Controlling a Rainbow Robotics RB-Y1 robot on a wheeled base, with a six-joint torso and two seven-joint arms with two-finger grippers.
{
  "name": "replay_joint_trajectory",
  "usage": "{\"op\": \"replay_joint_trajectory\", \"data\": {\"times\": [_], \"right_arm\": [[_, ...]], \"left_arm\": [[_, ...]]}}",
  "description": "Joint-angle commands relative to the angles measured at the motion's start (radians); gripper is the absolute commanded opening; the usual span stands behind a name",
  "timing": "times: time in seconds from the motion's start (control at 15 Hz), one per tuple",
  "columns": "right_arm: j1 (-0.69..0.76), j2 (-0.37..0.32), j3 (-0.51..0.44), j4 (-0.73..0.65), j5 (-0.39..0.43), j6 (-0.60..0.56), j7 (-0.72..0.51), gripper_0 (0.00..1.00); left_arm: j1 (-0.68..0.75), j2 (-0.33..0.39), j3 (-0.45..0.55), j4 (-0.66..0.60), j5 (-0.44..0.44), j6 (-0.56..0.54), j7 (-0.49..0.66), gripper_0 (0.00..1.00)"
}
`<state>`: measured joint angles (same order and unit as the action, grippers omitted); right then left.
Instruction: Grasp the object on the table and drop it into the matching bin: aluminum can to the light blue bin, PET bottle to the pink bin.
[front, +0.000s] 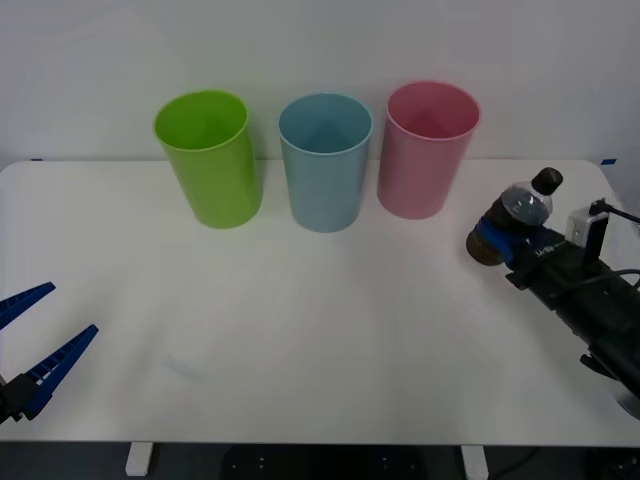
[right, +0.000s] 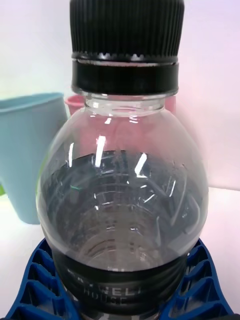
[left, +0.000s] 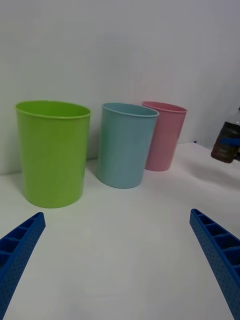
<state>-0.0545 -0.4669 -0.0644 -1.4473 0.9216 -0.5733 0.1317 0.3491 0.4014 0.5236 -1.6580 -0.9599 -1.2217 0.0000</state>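
Observation:
The PET bottle (front: 518, 220), small with dark brown contents and a black cap, is tilted at the right side of the table (front: 300, 340), held above its surface. My right gripper (front: 497, 243) is shut on the bottle's lower body. In the right wrist view the PET bottle (right: 122, 190) sits between blue ribbed fingers (right: 35, 285). The pink bin (front: 428, 148) stands upright just left of the bottle, at the back. The light blue bin (front: 325, 160) stands beside it. My left gripper (front: 35, 340) rests open at the table's front left.
A lime green bin (front: 208, 156) stands left of the light blue one, the three in a row along the back edge. In the left wrist view the same row appears: lime green bin (left: 52, 152), light blue bin (left: 127, 145), pink bin (left: 165, 135).

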Motion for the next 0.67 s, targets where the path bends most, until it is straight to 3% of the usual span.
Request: {"op": "replay_joint_trajectory", "data": {"times": [0.07,0.67], "right_arm": [[0.022,-0.019,0.0,-0.087,0.002,-0.002,-0.101,0.0],[0.007,-0.127,-0.025,-0.263,0.002,0.0,-0.417,0.0]], "left_arm": [[0.0,0.0,0.0,0.0,0.0,0.0,0.0,1.0],[0.0,0.0,0.0,0.0,0.0,0.0,0.0,1.0]]}}
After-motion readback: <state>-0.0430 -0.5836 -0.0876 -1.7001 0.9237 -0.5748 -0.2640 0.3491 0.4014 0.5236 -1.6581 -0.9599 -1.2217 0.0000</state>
